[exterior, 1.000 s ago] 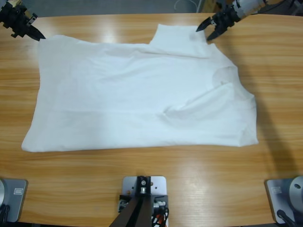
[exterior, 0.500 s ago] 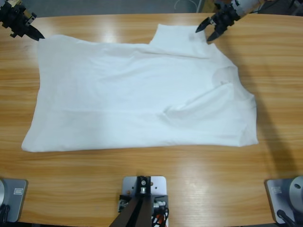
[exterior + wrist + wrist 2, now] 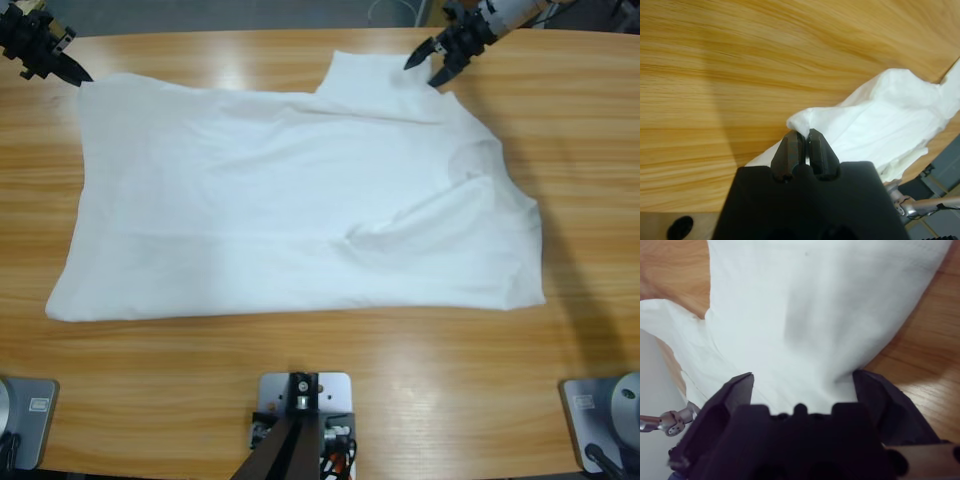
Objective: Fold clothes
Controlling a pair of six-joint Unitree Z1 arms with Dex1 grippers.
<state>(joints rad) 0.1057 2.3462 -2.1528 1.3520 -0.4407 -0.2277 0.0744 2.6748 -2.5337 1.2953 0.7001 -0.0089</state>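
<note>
The wooden surface (image 3: pixel 300 370) carries one white T-shirt (image 3: pixel 300 200), spread flat and wide over its middle, with the hem side toward the left edge and the round neck toward the right. One sleeve (image 3: pixel 375 80) lies out toward the far edge of the surface. No container is on the surface, and there is only this one garment and two hands.

The left hand (image 3: pixel 78 75) is at the far left corner of the shirt. In the left wrist view its jaws are closed together on a small fold of the white cloth (image 3: pixel 805 125), so it grips the T-shirt corner. The cloth there is lifted a little from the wood.

The right hand (image 3: pixel 422 68) is at the far sleeve, on the right side. Its jaws are spread apart, and in the right wrist view the white cloth (image 3: pixel 815 315) lies between and below them; it seems they do not pinch it, but I cannot tell this for certain.

Compared with half a second ago, the right hand is slightly more toward the left and the far edge. The shirt and the left hand have not moved.
</note>
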